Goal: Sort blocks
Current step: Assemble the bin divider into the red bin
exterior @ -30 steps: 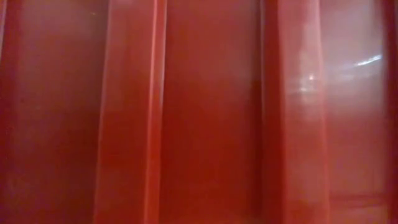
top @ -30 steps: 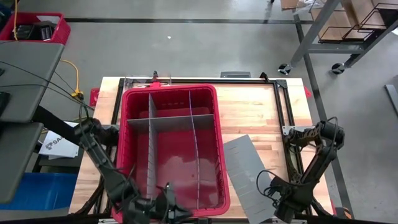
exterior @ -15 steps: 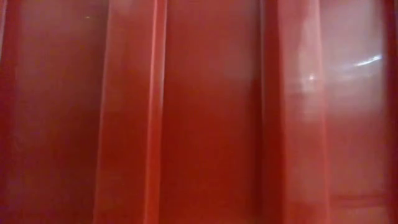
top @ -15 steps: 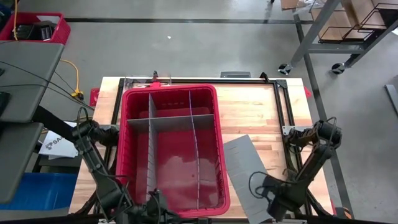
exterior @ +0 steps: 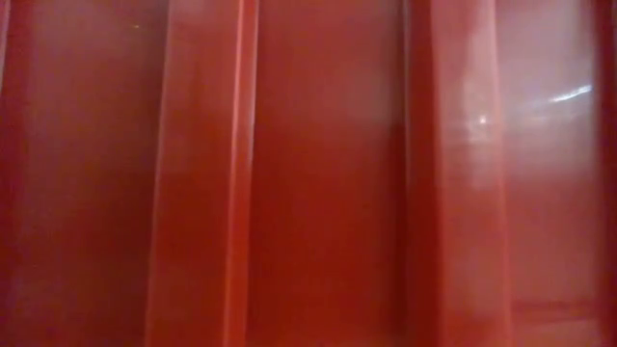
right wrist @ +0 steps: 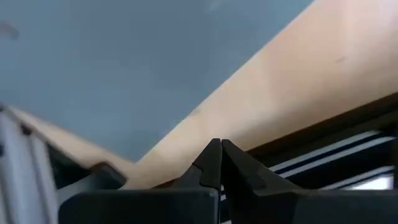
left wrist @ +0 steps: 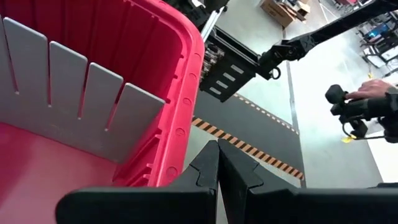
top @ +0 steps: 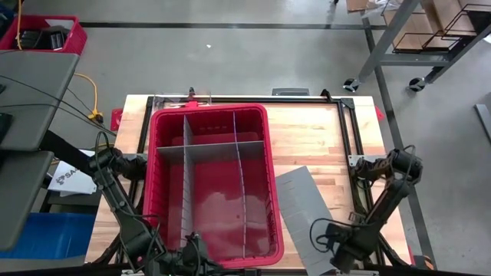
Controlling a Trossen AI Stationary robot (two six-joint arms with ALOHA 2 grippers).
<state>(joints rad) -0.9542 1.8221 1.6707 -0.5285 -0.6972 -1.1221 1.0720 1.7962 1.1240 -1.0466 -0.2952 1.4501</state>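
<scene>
Left gripper is raised well above the butcher-block wooden table and right gripper is low at its near edge, both with their dark fingers pressed together and nothing between them. Left gripper is hanging just outside the near rim of the large red plastic bin, its closed tips pointing past the bin's outer corner toward the grey floor with a black-and-yellow striped line. Right gripper is resting low over the table's near right edge, beside the loose flat grey slotted divider sheet that is lying on the wood just right of the bin. Inside the bin, upright grey slotted dividers are splitting it into compartments, and no small toy blocks are showing in any of them or on the table. Red bin wall is filling the whole low view. In the left wrist view, a person's hand is holding a dark device far off.
</scene>
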